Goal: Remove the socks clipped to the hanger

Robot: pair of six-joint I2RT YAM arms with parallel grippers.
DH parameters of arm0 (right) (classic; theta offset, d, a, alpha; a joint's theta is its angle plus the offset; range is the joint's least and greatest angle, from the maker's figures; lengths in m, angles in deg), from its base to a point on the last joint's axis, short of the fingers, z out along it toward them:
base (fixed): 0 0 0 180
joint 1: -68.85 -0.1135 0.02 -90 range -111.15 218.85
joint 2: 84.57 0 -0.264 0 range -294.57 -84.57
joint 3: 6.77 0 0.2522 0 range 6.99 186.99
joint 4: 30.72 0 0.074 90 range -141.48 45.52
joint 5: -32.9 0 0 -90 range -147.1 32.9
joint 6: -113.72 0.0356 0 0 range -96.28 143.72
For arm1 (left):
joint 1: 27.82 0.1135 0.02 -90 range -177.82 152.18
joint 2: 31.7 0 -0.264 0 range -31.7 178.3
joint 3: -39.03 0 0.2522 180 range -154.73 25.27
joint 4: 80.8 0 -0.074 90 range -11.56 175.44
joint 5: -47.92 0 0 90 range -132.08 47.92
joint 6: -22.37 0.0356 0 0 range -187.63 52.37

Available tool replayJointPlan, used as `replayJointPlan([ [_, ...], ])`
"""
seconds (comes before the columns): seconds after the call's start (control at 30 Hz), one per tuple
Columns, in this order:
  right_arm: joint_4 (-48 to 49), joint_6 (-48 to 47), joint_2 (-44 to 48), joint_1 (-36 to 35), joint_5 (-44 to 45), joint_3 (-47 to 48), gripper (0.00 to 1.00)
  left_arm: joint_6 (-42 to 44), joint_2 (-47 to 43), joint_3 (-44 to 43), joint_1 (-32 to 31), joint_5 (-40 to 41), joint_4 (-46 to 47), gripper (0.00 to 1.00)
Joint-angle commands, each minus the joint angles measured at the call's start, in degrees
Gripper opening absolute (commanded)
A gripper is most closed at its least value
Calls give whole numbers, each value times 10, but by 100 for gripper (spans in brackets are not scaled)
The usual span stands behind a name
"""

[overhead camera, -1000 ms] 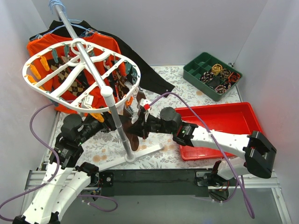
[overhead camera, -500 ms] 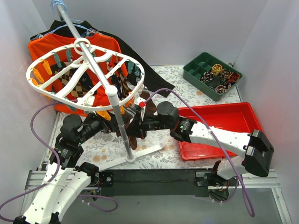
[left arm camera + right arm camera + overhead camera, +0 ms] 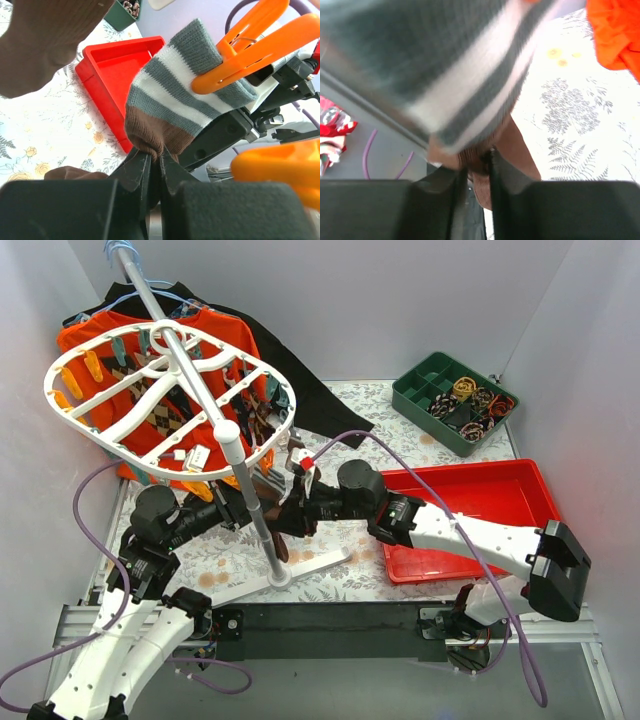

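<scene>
– Two tools are meeting under the hanger (image 3: 52, 390). What is the left tool (image 3: 155, 161) doing?

– It is pinching the brown part just below the sock's stripes (image 3: 185, 100), with its fingers squeezing tight on the cloth. The sock is hanging directly above that tool. An orange clip (image 3: 245, 47), up and to the tool's right, is biting the sock's upper part. I am guessing that gripping it there is giving the arm something to pull against the clip.

– And the right tool (image 3: 477, 172)?

– Its fingers are starting to open, on brown cloth (image 3: 512, 150) just below a blurred striped sock that is filling the view above it. I am not managing to tell whether that cloth is the same sock or a separate brown sock.

– So both are possibly working on one sock?

– Possibly. From overhead they are facing each other on either side of the pole (image 3: 250, 502), just beside it, so the pole is crowding them.

– Where are the socks going afterwards?

– I am expecting the red tray (image 3: 480, 510), which is lying on the bench (image 3: 400, 410) behind the right tool, alongside its own arm. That tray is still empty, so I am judging the job as barely begun.
</scene>
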Motion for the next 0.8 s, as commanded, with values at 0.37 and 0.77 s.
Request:
replayJointPlan([
  [0.37, -129, -53, 120, 1, 173, 51, 66, -6, -8, -16, -3, -6, -26, 0],
  [0.77, -158, -77, 80, 0, 199, 192, 75, -12, -3, -14, -3, -8, -29, 0],
])
